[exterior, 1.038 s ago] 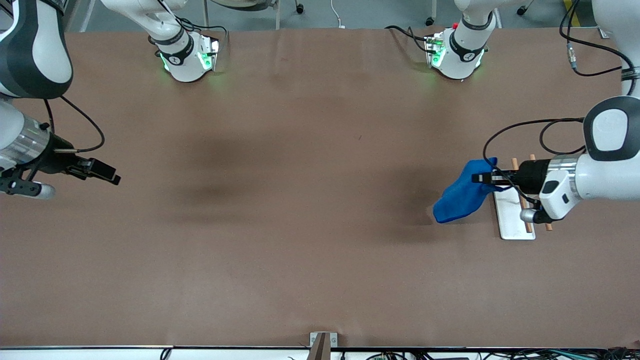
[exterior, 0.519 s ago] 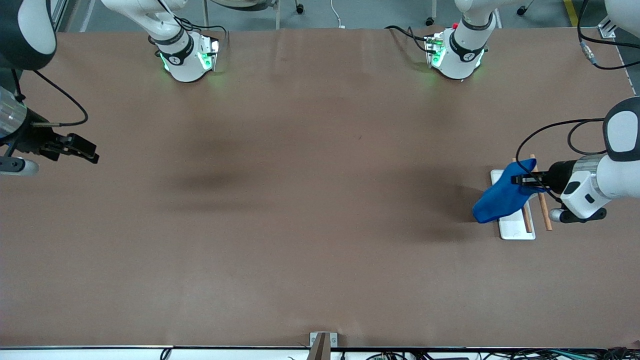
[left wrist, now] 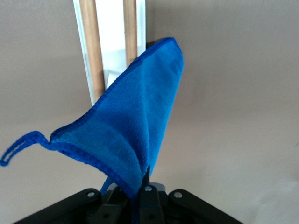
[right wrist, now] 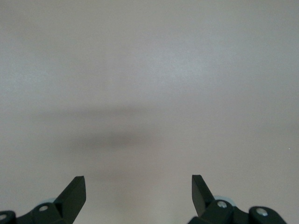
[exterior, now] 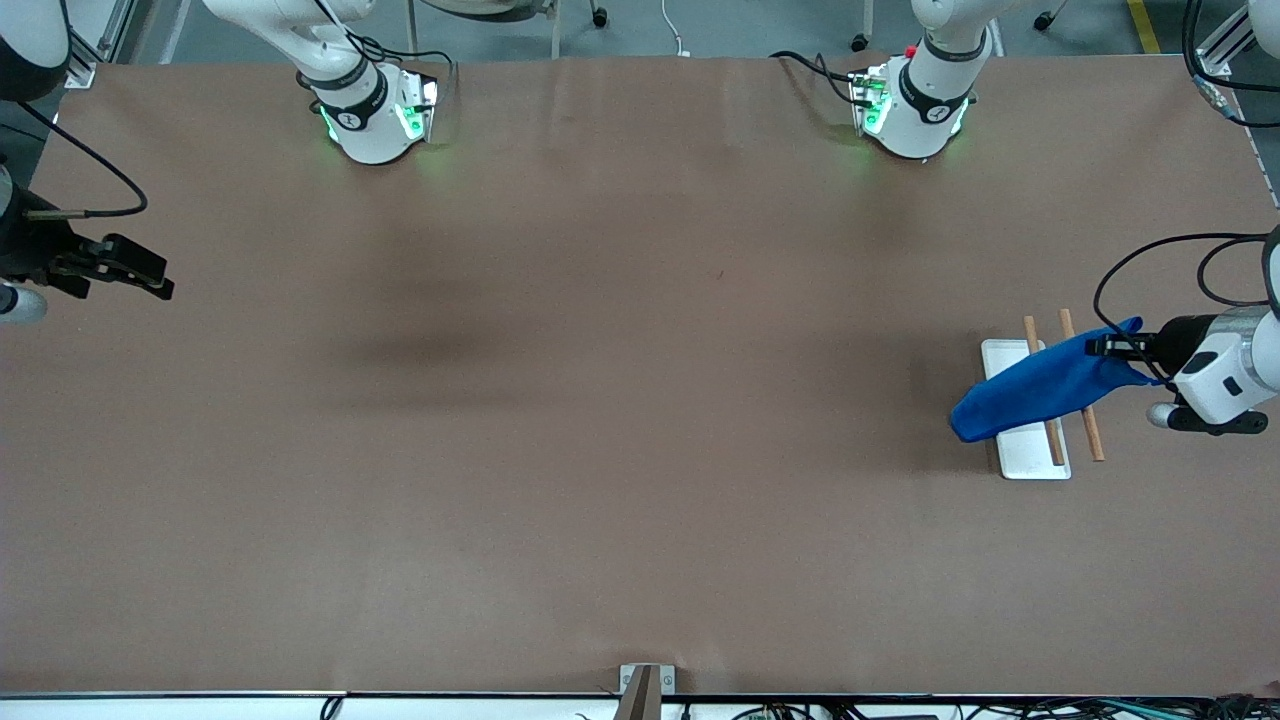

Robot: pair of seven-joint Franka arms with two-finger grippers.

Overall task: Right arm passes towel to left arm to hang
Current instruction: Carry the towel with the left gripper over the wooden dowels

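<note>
The bright blue towel [exterior: 1040, 385] hangs from my left gripper [exterior: 1110, 346], which is shut on one corner of it at the left arm's end of the table. The towel drapes across the two wooden rails of a small rack [exterior: 1028, 450] with a white base. In the left wrist view the towel [left wrist: 135, 126] spreads out from the shut jaws [left wrist: 142, 184], its loop tag [left wrist: 18, 147] sticking out at one corner, with the wooden rails [left wrist: 92, 51] under it. My right gripper [exterior: 150, 275] is open and empty over the right arm's end of the table; its fingertips [right wrist: 74, 193] show over bare table.
The two arm bases [exterior: 375, 115] [exterior: 910, 110] stand along the table's edge farthest from the front camera. A small metal bracket [exterior: 645, 680] sits at the table's nearest edge. Black cables hang off both wrists.
My left gripper has carried the towel toward the left arm's end, and the towel now lies across the rack's rails. My right gripper has pulled back toward the right arm's end.
</note>
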